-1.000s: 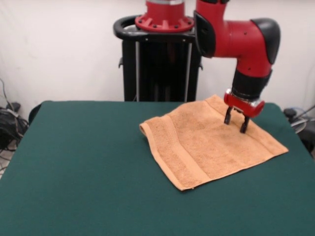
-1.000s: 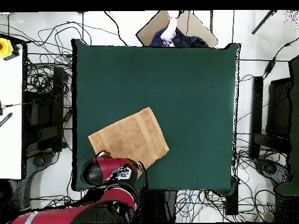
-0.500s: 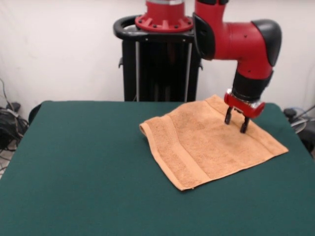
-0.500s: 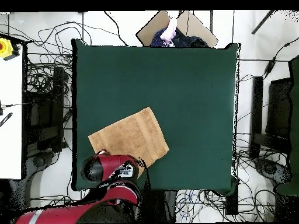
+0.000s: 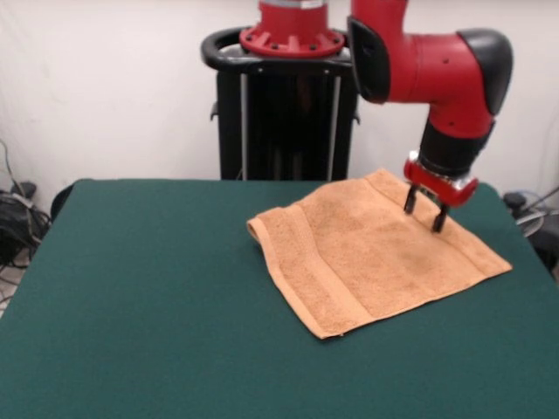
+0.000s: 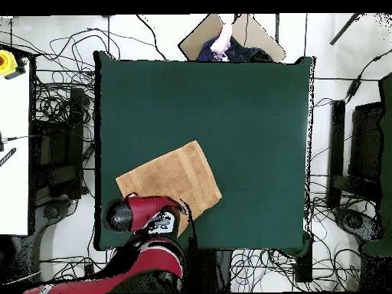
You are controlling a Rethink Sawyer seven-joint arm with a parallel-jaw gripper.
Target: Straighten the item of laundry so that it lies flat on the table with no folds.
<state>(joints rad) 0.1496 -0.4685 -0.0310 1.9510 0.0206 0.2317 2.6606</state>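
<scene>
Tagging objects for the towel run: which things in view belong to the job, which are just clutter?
Job:
- peach terry-cloth towel, lying on the table
- dark green felt table
- red arm's black two-fingered tool, open above the towel's far corner

Lying about:
- black cables on the floor
- brown cardboard sheet beyond the table
- pink and dark cloths at that edge

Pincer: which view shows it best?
Front view. The pincer shows in full there, both fingers apart, hanging over the far right part of the towel. In the overhead view the arm covers it, so its fingers cannot be seen; only the towel's outline shows.
</scene>
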